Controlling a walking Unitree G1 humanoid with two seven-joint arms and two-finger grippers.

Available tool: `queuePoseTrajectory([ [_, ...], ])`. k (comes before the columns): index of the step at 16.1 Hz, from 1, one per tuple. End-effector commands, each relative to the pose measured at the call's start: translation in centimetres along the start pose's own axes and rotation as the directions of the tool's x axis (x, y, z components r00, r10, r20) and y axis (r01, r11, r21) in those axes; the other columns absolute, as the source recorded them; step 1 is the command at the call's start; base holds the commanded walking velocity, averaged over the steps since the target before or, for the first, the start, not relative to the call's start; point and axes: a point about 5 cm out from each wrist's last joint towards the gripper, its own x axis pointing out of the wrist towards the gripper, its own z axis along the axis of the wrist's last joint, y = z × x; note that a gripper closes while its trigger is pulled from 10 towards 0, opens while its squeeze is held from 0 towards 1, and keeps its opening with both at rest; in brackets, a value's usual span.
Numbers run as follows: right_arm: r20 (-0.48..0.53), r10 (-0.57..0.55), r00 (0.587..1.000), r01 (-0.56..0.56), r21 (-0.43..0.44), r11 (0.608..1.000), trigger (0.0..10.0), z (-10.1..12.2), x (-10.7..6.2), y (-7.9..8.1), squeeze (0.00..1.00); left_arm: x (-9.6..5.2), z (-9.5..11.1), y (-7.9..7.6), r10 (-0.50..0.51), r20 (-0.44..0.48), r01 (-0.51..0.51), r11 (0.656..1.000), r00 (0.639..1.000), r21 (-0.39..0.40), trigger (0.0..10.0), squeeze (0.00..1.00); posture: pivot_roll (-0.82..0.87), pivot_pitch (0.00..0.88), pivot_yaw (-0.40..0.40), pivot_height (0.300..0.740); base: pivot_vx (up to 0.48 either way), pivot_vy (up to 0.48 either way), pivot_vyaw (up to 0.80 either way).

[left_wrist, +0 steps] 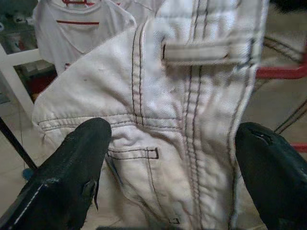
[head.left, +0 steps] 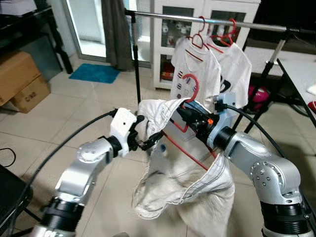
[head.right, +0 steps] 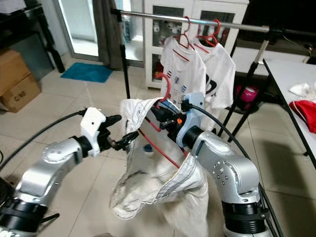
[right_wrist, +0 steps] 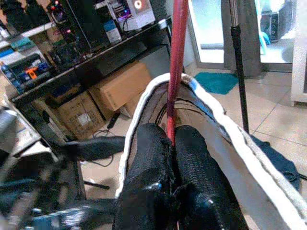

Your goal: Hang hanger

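Your right gripper (head.right: 167,117) is clenched on the neck of the red hanger (head.left: 183,129), pinching the wire just below its hook so the hook points up and is free to catch the clothes rail (head.left: 207,19). The white trousers (head.left: 177,182) are draped over that hanger and sag below it, well under the rail and in front of the two white T-shirts (head.left: 197,69) already hanging from it.

Your left gripper (head.left: 148,139) sits against the waistband side of the trousers, away from the rail. Its fingers (left_wrist: 72,167) are spread apart with cloth between them, released rather than pinching. It looks placed there to steady or tidy the fabric while the other arm carries the weight.

The bare stretch of rail lies left of the T-shirts. Expect to lift the hook clear above the rail before lowering it on.
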Motion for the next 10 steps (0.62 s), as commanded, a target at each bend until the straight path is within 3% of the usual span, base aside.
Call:
queuePoseTrajectory([
  [1, 0.060, 0.036, 0.998, -0.036, -0.012, 0.999, 10.0, 1.3, -0.2, 1.0, 0.00, 0.7, 0.1, -0.1, 0.000, 0.008, 0.000, 1.000, 1.000, 0.027, 0.0, 0.00, -0.06, 0.000, 0.019, 0.740, 0.000, 0.000, 0.00],
  [4, 0.065, 0.031, 0.997, -0.031, 0.005, 1.000, 10.0, 1.2, -0.2, 1.3, 0.00, 0.8, -0.1, -1.3, -0.040, 0.017, 0.040, 0.999, 0.999, 0.032, 0.0, 0.00, -0.06, 0.000, 0.024, 0.740, 0.000, 0.000, 0.00],
  [10, 0.095, 0.030, 0.995, -0.036, 0.064, 0.997, 10.0, 1.5, -0.2, 1.6, 0.00, 1.4, -0.7, -1.3, 0.023, 0.038, -0.025, 0.998, 0.999, 0.055, 0.0, 0.00, -0.06, 0.000, 0.018, 0.740, 0.000, 0.000, 0.00],
])
